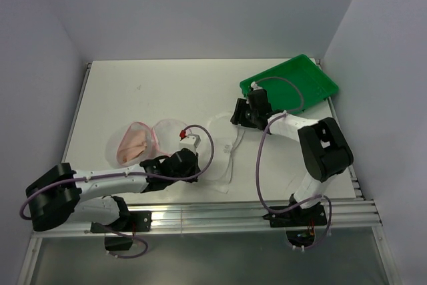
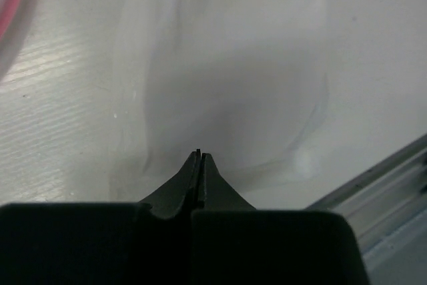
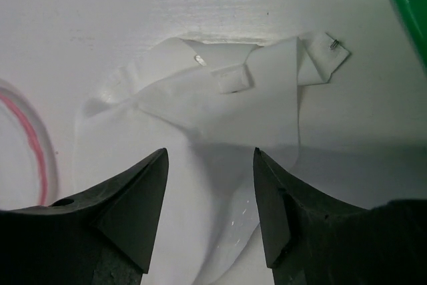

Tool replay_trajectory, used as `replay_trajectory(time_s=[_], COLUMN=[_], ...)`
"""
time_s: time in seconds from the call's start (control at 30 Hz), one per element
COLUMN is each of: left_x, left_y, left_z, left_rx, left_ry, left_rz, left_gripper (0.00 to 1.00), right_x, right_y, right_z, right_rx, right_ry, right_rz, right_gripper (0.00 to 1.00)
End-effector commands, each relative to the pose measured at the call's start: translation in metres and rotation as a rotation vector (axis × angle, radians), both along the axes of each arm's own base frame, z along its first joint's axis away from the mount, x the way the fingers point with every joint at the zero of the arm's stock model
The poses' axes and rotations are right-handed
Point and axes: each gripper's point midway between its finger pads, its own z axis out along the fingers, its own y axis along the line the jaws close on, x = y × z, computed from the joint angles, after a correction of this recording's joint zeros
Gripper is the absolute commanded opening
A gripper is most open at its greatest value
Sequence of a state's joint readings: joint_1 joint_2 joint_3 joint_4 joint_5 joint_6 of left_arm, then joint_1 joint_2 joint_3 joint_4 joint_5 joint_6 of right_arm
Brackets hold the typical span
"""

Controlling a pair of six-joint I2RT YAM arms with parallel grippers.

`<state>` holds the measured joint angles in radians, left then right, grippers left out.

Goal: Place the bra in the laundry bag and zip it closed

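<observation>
The laundry bag lies open on the table's left half as two rounded mesh halves with a pink rim. The peach bra sits in its left half. My left gripper is just right of the bag; in the left wrist view it is shut, tips down over a clear plastic film, with nothing seen between them. The bag's pink rim shows at that view's top left corner. My right gripper stands open above the crumpled plastic film, gripping nothing.
The clear plastic film spreads across the table's middle between the two grippers. A green tray sits at the back right, right behind my right gripper. The table's metal front rail runs close to my left gripper.
</observation>
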<state>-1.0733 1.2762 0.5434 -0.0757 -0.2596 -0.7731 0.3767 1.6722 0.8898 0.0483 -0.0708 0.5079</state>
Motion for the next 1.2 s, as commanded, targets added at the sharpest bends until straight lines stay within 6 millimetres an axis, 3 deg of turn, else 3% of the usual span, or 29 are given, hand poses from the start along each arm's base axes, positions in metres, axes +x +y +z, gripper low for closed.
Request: replay_trajectory(time_s=[0.0, 0.03, 0.1, 0.13, 0.17, 0.27, 0.37, 0.6, 0.9, 1.03, 1.07, 1.17], left_x=[-0.003, -0.004, -0.003, -0.002, -0.002, 0.008, 0.019, 0.055, 0.064, 0.065, 0.064, 0.062], left_y=[-0.015, -0.016, -0.020, -0.020, -0.021, -0.013, -0.010, 0.002, -0.016, -0.014, -0.014, -0.012], left_z=[0.034, 0.040, 0.061, 0.067, 0.073, 0.084, 0.088, 0.065, 0.056, 0.043, 0.042, 0.036], left_rx=[-0.126, -0.144, -0.202, -0.217, -0.232, -0.209, -0.164, -0.136, -0.131, -0.104, -0.103, -0.116], left_ry=[-0.036, -0.041, -0.067, -0.076, -0.084, -0.131, -0.156, -0.119, -0.126, -0.101, -0.097, -0.085], left_rz=[0.010, 0.010, 0.010, 0.008, 0.003, 0.044, 0.054, 0.068, -0.057, -0.055, -0.055, -0.060], left_gripper=[0.02, 0.04, 0.20, 0.30, 0.49, 0.69, 0.78, 0.83, 0.86, 0.86, 0.86, 0.87], right_x=[0.003, 0.004, 0.005, 0.006, 0.005, 0.006, 0.006, 0.007, 0.011, 0.009, 0.007, -0.002], right_y=[0.002, 0.003, 0.009, 0.012, 0.015, 0.023, 0.028, 0.036, 0.042, 0.042, 0.044, 0.048], right_z=[-0.011, -0.012, -0.014, -0.014, -0.014, -0.018, -0.015, -0.004, -0.001, -0.002, -0.004, -0.007], right_rx=[-0.031, -0.028, -0.010, -0.001, 0.008, 0.032, 0.057, 0.108, 0.169, 0.192, 0.201, 0.226], right_ry=[0.037, 0.041, 0.045, 0.048, 0.055, 0.072, 0.069, 0.046, 0.038, 0.050, 0.061, 0.085], right_rz=[0.044, 0.051, 0.071, 0.083, 0.098, 0.131, 0.143, 0.176, 0.263, 0.283, 0.293, 0.335], right_gripper=[0.62, 0.62, 0.62, 0.62, 0.61, 0.58, 0.51, 0.46, 0.39, 0.38, 0.39, 0.57])
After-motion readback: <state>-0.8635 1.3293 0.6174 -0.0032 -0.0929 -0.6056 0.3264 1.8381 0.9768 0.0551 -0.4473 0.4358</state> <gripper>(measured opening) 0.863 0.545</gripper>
